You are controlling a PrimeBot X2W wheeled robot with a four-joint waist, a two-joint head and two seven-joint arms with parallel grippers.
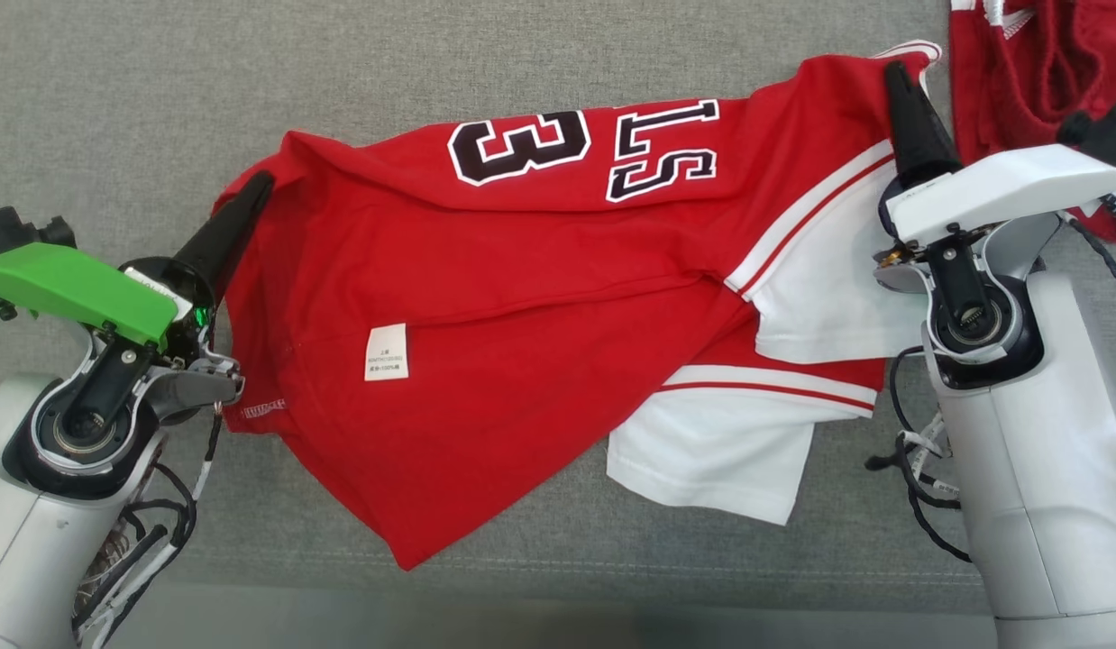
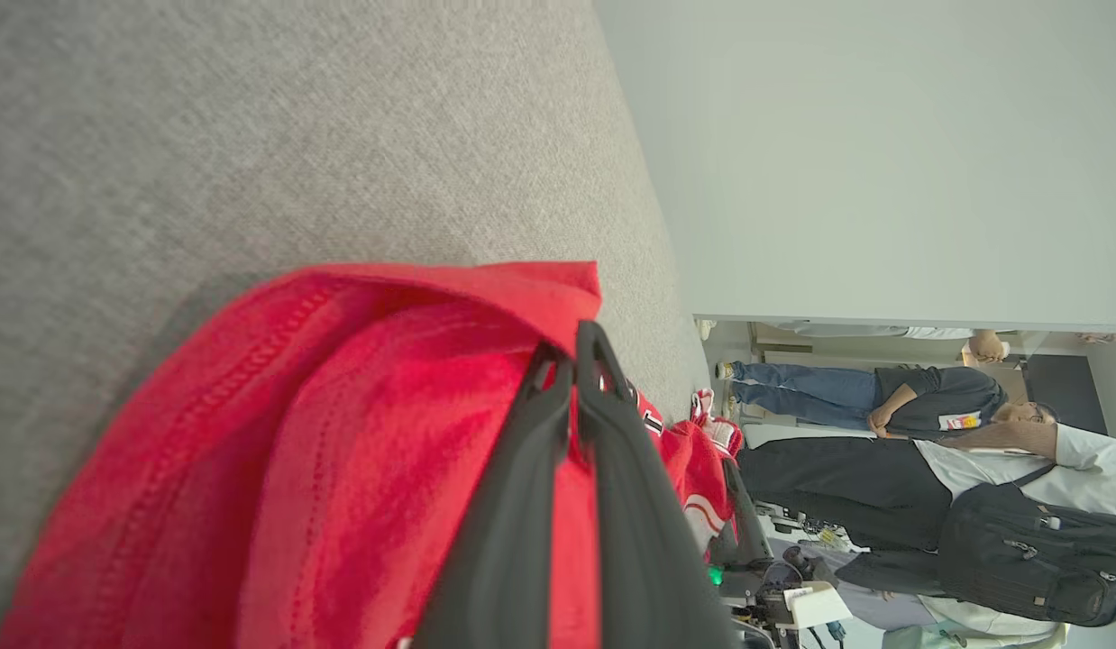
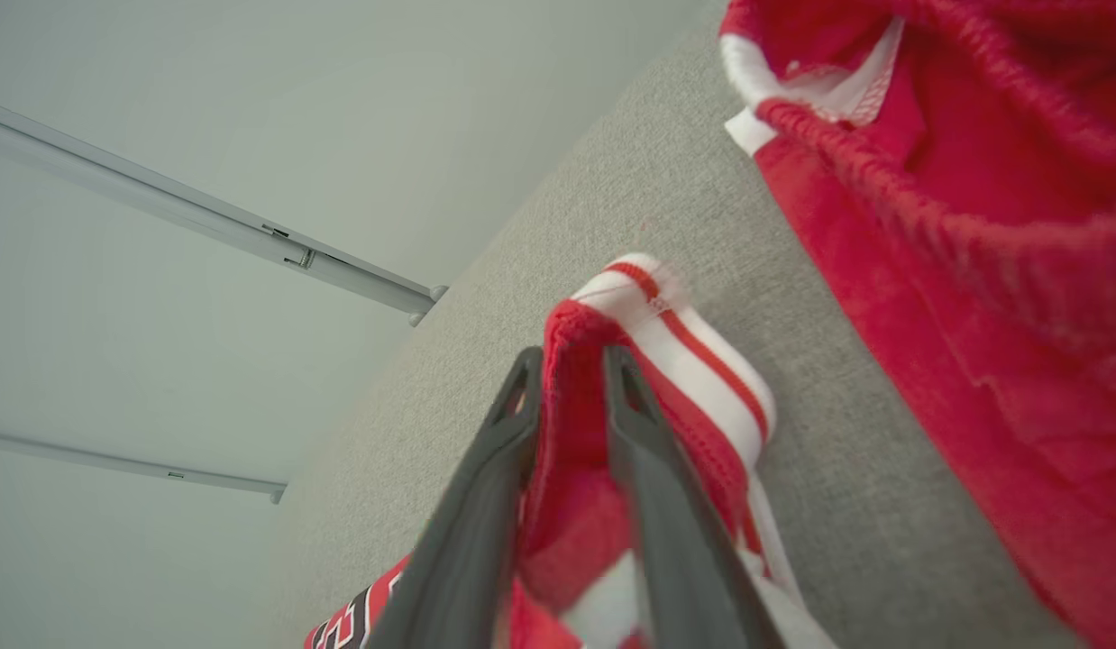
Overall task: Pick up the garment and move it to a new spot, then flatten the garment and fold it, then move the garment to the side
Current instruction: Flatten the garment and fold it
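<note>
The garment point(image 1: 522, 297) is a red jersey with white sleeves and black lettering, spread crumpled across the grey fabric surface point(image 1: 143, 81). My left gripper point(image 1: 262, 183) is at its left edge, shut on a fold of the red cloth point(image 2: 342, 433), with the fingertips point(image 2: 583, 338) pressed together. At the jersey's far right corner is my right gripper point(image 1: 893, 74). In the right wrist view that gripper point(image 3: 571, 365) has its fingers slightly parted, with the red-and-white striped hem point(image 3: 666, 333) still lying between them.
A second red cloth point(image 1: 1036, 63) lies bunched at the back right, close to my right gripper, and also runs down the right side of the right wrist view point(image 3: 973, 198). The surface's front edge point(image 1: 558, 599) runs along the bottom. People point(image 2: 928, 469) stand off to the right.
</note>
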